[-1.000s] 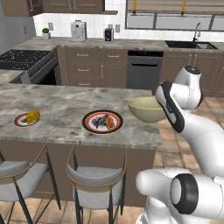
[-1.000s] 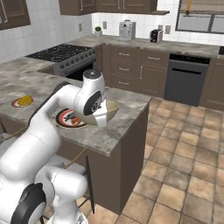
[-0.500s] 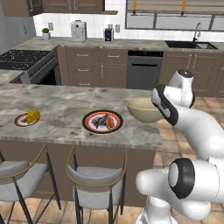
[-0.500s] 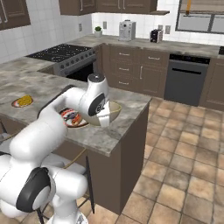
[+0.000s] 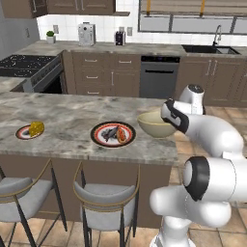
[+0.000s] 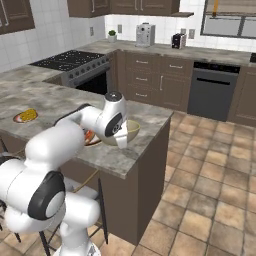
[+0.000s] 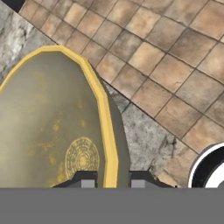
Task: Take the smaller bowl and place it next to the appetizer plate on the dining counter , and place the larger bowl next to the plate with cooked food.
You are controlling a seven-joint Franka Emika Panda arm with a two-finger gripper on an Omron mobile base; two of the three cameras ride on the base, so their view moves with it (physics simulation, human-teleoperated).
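The larger bowl [image 5: 154,124], olive-beige with a yellow rim, is at the right end of the dining counter [image 5: 67,108], just right of the plate with cooked food [image 5: 113,133]. My gripper [image 5: 167,121] is shut on the bowl's right rim. In the hand view the fingertips [image 7: 85,179] straddle the yellow rim of the bowl [image 7: 48,127]. I cannot tell whether the bowl touches the stone. The appetizer plate [image 5: 30,130] with its yellow wedge lies far left. From the right base, the bowl [image 6: 132,128] peeks out behind the hand [image 6: 121,138]. The smaller bowl is out of view.
Two grey stools [image 5: 106,198] stand in front of the dining counter. The counter's right edge drops to tiled floor [image 6: 210,195] close to the bowl. Behind are kitchen counters with a stove [image 5: 24,67], a dishwasher [image 5: 158,77] and a sink [image 5: 212,49].
The larger bowl has shifted slightly left and down toward the plate with cooked food, still in my gripper. The arm's elbow has shifted a little.
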